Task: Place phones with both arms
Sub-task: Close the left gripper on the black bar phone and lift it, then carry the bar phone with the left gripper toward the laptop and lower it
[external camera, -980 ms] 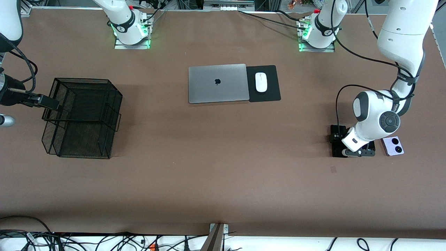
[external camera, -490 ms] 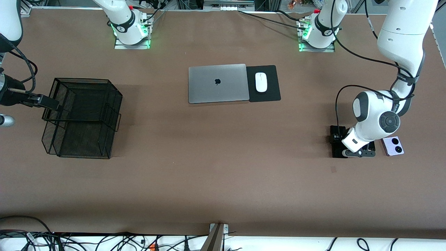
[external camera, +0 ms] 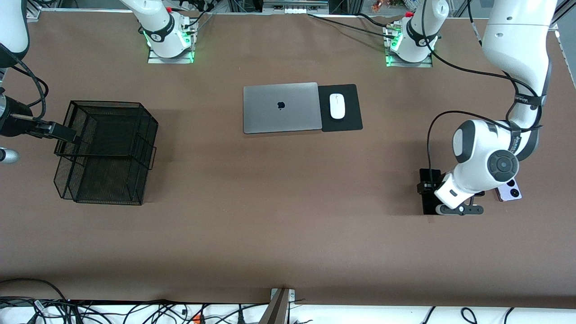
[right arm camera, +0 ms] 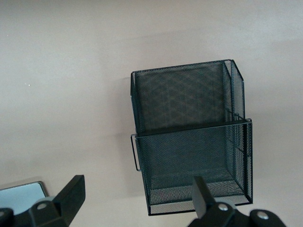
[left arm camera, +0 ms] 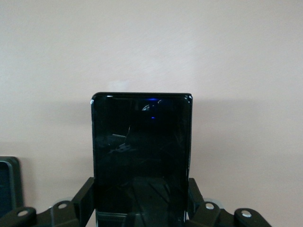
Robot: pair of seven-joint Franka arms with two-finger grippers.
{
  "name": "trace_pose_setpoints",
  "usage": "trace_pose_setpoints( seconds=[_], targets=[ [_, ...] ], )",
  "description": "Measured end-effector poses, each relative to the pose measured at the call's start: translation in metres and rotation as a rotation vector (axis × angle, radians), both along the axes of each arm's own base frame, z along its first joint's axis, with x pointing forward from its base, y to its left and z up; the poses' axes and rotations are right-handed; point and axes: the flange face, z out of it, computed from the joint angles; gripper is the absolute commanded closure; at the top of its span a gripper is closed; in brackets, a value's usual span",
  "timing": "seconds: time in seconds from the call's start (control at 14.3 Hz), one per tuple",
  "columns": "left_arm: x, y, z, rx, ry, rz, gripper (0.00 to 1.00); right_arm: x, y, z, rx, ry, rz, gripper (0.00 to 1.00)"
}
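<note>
At the left arm's end of the brown table (external camera: pixel 288 234), my left gripper (external camera: pixel 454 209) hangs low over the surface, clamped on the long thin black slab phone (left arm camera: pixel 142 156). The front view hides most of that phone under my white wrist, showing only a black strip (external camera: pixel 428 191); the left wrist view shows all but its near end, glossy face up, sticking straight out from between my fingers (left arm camera: pixel 83 201), which press its two long edges near the end closest to the wrist. My left arm drops from its base, folds at the elbow and turns the wrist down and toward the front camera. The small squarish lavender-white phone with two black circles (external camera: pixel 510 189) lies on the table just beside my wrist, partly covered by it. A dark object edge (left arm camera: pixel 9 184) shows in the corner of the left wrist view; I cannot tell what it is. My right gripper (right arm camera: pixel 137 198) waits over the black wire-mesh basket (external camera: pixel 105 153) at the right arm's end, fingers wide apart; the front view and the right wrist view both look down into the basket's compartments. The closed silver laptop (external camera: pixel 281 107) and white computer mouse (external camera: pixel 336 106) on its black pad (external camera: pixel 348 121) sit mid-table.
</note>
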Motion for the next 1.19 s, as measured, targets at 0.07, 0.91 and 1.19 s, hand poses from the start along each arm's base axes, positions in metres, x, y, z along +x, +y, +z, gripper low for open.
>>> trace_pose_setpoints(
  seconds=[0.07,0.91,1.19],
  targets=[
    [0.001,-0.022,0.004,0.007,-0.008,0.023,0.77,0.000,0.000,0.000,0.000,0.000,0.000,0.00],
    [-0.059,-0.324,-0.004,0.017,-0.046,0.161,0.78,0.000,-0.001,0.000,0.000,0.000,-0.001,0.00],
    [-0.067,-0.371,-0.021,0.011,-0.055,0.170,0.78,0.000,-0.002,0.000,0.000,0.001,-0.004,0.00]
  ],
)
